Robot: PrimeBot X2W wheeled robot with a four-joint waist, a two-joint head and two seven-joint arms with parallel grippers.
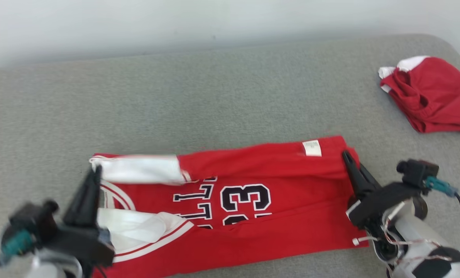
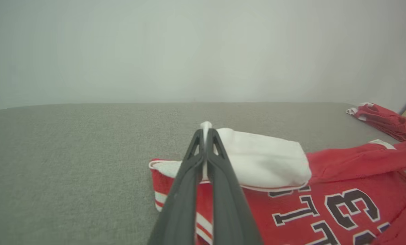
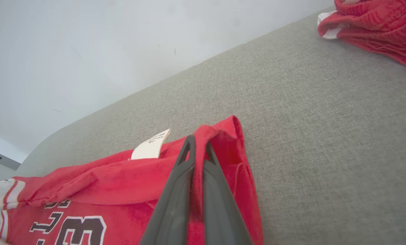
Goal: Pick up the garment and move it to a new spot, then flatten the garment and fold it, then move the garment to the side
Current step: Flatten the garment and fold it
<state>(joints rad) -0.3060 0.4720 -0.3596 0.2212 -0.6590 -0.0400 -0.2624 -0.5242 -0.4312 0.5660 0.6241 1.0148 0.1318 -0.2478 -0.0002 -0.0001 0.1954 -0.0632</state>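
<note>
Grey fabric surface [image 1: 230,96] bears the red jersey [image 1: 291,200], lying near us. Our left claw [image 1: 96,170] and right claw [image 1: 346,155] each pinch a far corner; we should fold both across in step, cloth taut.

We've got a broad grey woven-fabric surface [image 1: 230,96] running back to a plain pale wall [image 1: 176,23] — and at the far right corner a crumpled red cloth with white trim [image 1: 434,94] lies bunched on it.
</note>
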